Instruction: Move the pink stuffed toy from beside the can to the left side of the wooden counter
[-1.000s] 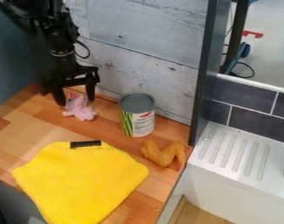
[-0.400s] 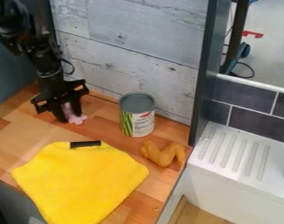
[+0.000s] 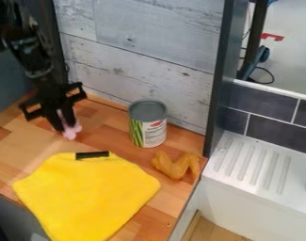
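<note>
At the left of the wooden counter, the black gripper (image 3: 64, 126) hangs low with its fingers closed around a small pink toy (image 3: 70, 130). Part of the toy pokes out below and between the fingers; the rest is hidden by them. To the right of the gripper stands an upright can (image 3: 147, 124) with a grey top and a green and white label. In front of it lies an orange-brown wing-shaped piece (image 3: 175, 165). A yellow cloth (image 3: 86, 195) is spread at the front, a black strip (image 3: 92, 155) at its top edge.
A whitewashed plank wall (image 3: 142, 52) runs behind the wooden counter (image 3: 23, 155). A dark upright post (image 3: 218, 75) rises at the counter's right corner. Beyond it are a white ridged drainboard (image 3: 255, 164) and dark tiles (image 3: 277, 129).
The gripper has closed on the pink toy, turned, and shifted left and slightly towards the cloth, with the toy moving along. The can, wing-shaped piece and cloth have stayed put.
</note>
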`<state>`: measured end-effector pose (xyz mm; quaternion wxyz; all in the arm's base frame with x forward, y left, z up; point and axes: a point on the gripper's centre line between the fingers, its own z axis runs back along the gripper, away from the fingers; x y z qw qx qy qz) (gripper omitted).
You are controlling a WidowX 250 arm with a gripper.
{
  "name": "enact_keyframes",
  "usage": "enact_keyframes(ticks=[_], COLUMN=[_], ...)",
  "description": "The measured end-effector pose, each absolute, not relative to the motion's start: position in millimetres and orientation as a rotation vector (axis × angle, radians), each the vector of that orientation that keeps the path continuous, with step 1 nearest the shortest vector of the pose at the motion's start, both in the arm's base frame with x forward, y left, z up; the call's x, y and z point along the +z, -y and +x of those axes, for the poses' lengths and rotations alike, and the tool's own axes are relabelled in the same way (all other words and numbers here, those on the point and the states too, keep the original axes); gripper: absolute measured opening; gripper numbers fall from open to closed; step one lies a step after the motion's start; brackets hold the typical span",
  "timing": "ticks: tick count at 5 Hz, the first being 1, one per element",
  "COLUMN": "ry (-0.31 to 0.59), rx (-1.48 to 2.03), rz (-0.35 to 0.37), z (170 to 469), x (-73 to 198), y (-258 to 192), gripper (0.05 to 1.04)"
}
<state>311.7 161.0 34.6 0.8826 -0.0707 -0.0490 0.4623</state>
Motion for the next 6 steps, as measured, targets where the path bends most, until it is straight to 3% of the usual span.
enact_keyframes(ticks=[1,3,4,5,6], ry=[0.061,-0.138,-0.175,-0.223,-0.155], rx=[0.902,0.932,0.996,1.004,0.976], rz=[-0.095,-0.024,0.021,0.046,0.071], z=[287,232,215,204,207], x=[57,59,58,39,27], y=[-155,-160,-177,-200,-214], gripper=[0.231,0.231,0.231,0.231,0.23])
